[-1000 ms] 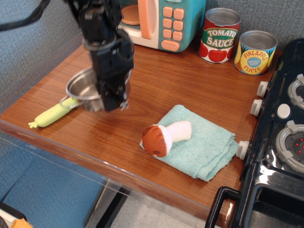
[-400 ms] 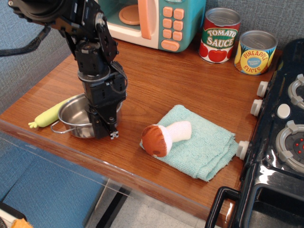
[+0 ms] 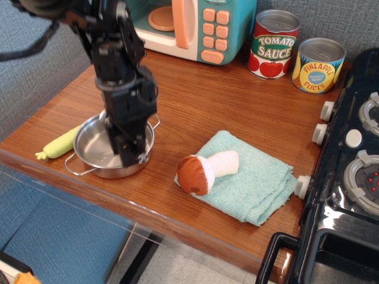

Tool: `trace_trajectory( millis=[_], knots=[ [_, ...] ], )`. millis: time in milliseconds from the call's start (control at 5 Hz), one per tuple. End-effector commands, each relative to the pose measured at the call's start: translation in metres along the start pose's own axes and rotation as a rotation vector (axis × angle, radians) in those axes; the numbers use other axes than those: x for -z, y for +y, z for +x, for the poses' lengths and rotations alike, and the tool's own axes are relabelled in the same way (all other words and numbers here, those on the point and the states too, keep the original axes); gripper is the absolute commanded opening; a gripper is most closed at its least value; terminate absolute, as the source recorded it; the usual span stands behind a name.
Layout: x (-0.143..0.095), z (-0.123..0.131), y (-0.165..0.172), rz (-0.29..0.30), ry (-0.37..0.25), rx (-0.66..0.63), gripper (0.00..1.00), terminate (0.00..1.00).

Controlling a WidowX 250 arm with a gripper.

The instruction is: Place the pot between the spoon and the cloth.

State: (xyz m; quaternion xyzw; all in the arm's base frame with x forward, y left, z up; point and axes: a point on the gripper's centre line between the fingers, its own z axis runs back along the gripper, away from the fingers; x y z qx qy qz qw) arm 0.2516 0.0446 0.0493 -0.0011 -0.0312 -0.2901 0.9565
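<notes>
The steel pot (image 3: 98,151) stands flat on the wooden table, with both wire handles showing. My gripper (image 3: 132,156) points straight down over the pot's right side. Its fingers straddle the right rim, slightly apart, and look loosened from it. The spoon (image 3: 59,144) lies just left of the pot. Its yellow-green handle shows, and its bowl is mostly hidden behind the pot. The teal cloth (image 3: 251,183) lies to the right of the pot, a short gap away.
A brown-capped plush mushroom (image 3: 204,170) lies on the cloth's left part. A toy microwave (image 3: 201,26) and two tin cans (image 3: 273,44) (image 3: 318,65) stand at the back. A black toy stove (image 3: 355,171) borders the right. The table's front edge (image 3: 118,198) is close to the pot.
The gripper carried the pot down from above the table and set it down between the spoon and the cloth. The fingertips have since risen a little while the pot settled flat.
</notes>
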Motion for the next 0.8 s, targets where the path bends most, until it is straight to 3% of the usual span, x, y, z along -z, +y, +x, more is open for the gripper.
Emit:
trace_trajectory(
  millis=[0,400,600],
  knots=[
    [-0.0631,0.0049,-0.0014,0.046,-0.089,-0.167,1.0,0.0],
    [-0.0631,0.0049,-0.0014,0.046,-0.089,-0.167,1.0,0.0],
    [-0.0631,0.0049,-0.0014,0.046,-0.089,-0.167,1.0,1.0]
  ],
)
